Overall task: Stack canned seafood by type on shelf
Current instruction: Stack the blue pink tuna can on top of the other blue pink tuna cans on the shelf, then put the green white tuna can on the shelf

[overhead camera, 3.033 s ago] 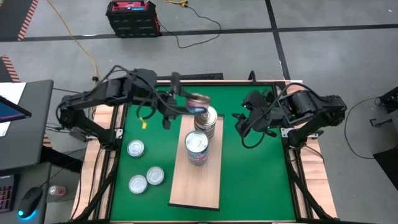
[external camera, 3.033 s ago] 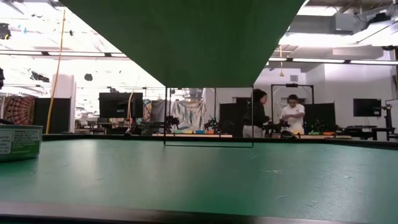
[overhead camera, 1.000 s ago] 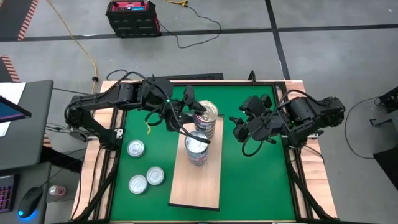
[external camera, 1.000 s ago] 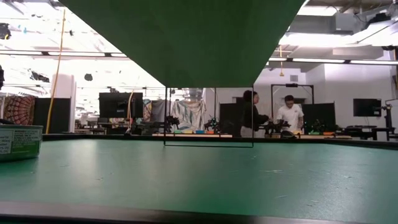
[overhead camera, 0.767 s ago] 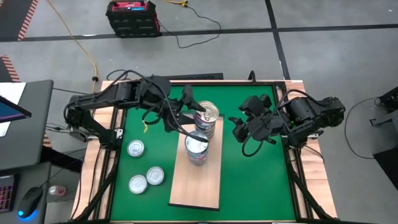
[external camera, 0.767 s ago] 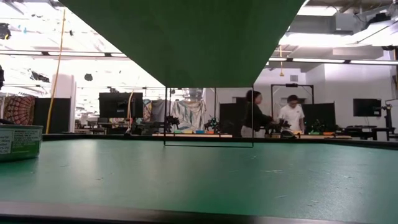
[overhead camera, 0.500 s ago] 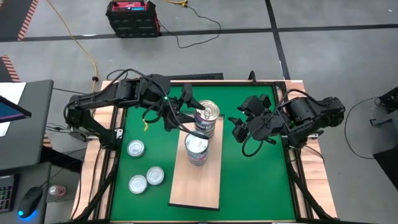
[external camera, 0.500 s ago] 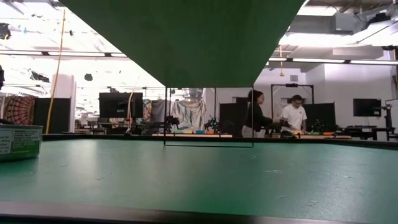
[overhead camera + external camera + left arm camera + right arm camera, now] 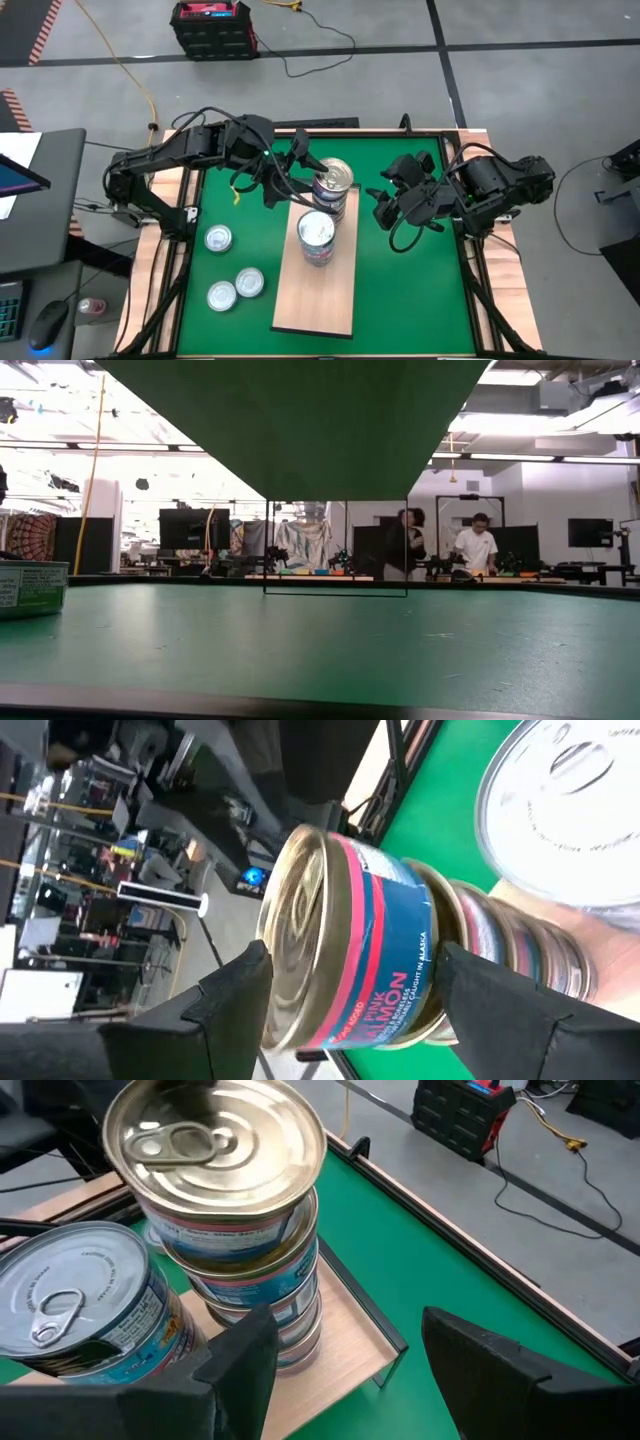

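I count two stacks of cans on the shelf [image 9: 315, 290], toward the bench's far edge, and three loose cans [image 9: 236, 283] on the green mat [image 9: 400, 280] near the left edge. My left claw [image 9: 312, 174] is spread open on either side of the top can [image 9: 332, 179] of the far stack, not gripping. Its label reads "PINK SALMON". The near stack [image 9: 317, 238] is silver-topped. My right claw [image 9: 383, 203] hangs open and empty right of the shelf.

Shiny metal lids top the paper-labelled tins [image 9: 215, 1190]; the shelf [image 9: 318, 292] is pale matt wood, the mat [image 9: 410, 280] green cloth.
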